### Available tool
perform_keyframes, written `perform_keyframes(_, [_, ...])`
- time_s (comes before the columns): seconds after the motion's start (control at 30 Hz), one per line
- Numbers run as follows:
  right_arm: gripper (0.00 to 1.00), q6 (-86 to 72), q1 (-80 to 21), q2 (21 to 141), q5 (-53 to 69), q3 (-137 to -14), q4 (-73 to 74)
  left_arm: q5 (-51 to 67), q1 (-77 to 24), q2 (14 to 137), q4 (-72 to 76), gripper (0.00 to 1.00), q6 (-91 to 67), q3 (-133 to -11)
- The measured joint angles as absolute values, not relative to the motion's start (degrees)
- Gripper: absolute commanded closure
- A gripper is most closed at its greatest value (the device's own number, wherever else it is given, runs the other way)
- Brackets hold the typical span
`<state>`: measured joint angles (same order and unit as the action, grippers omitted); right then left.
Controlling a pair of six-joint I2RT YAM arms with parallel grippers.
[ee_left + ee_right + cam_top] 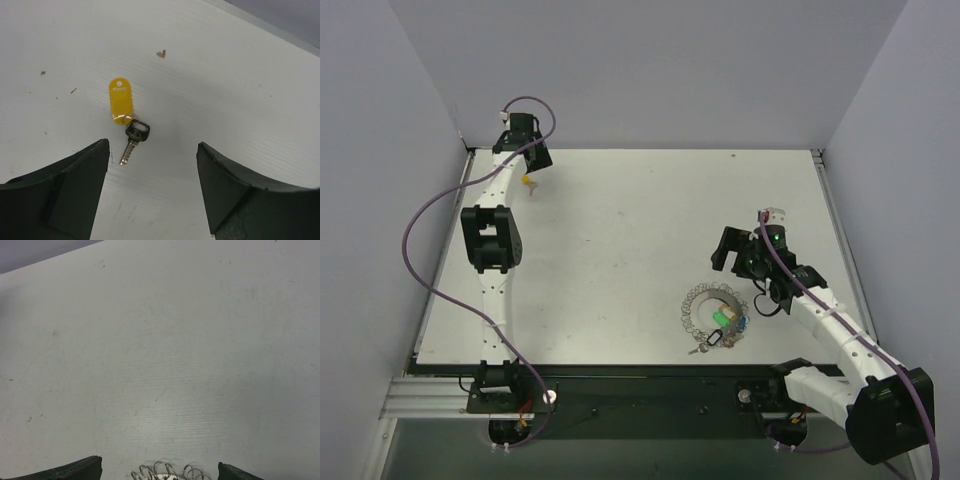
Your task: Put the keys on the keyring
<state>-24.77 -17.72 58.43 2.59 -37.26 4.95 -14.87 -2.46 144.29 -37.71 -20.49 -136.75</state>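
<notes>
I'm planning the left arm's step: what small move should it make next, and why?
Probably lower the left gripper straight down and close on the yellow-tagged key. Its fingers stand open on either side of that key, which lies loose on the table, far from the keyring.

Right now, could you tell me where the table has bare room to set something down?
The wide middle of the table, between left gripper and keyring, is bare, as is the far right corner. It is crowded around the keyring by the right gripper and at the yellow-tagged key.
</notes>
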Motion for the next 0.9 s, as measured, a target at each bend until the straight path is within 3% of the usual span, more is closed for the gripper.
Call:
perform_keyframes(0.6, [0.0, -23.99, -17.72, 59.92, 3.92, -37.26, 4.05, -13.17, -0.27, 152.03, -38.72, 0.27, -20.36, -140.09])
perform_keyframes(0.67, [0.0, -23.94, -17.72, 59.92, 3.92, -37.26, 4.05, -13.13, 0.12, 152.07, -38.94, 0.3, -20.43, -140.62])
perform_keyframes(0.83, [0.0, -23.92, -17.72, 59.92, 3.92, -37.26, 4.05, -13.17, 1.19, 152.2, -39.38, 0.51, -20.4, -140.66])
perform_keyframes(0.9, [0.0, -23.92, -17.72, 59.92, 3.92, -37.26, 4.05, -13.15, 1.39, 152.2, -39.53, 0.55, -20.36, -140.66])
